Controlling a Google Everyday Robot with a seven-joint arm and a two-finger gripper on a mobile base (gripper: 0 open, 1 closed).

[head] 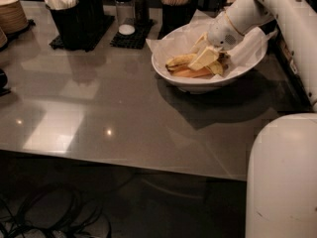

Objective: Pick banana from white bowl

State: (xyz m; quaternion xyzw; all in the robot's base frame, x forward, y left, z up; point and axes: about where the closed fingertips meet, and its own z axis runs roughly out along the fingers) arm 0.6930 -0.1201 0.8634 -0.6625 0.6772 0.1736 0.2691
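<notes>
The gripper [204, 53] is down in the white bowl [198, 85] on the bench [99, 113], right against the banana [179, 60]. Whether it grips anything, I cannot tell.

Tabletop [99, 118]: smooth, glossy grey surface, mirroring pale light patches at left of centre. White bowl [194, 85], upper right: smooth, lightly shiny, ceramic-like wall, lined with crinkled white paper [171, 41]. Banana [178, 60] in the bowl: matt yellow peel. Tool [204, 57], down in the bowl among the fruit: pale cream, matt, plastic-like. Arm shell [290, 14] above it: smooth white plastic with a dull sheen. Holders [74, 21], upper left: matt black.
</notes>
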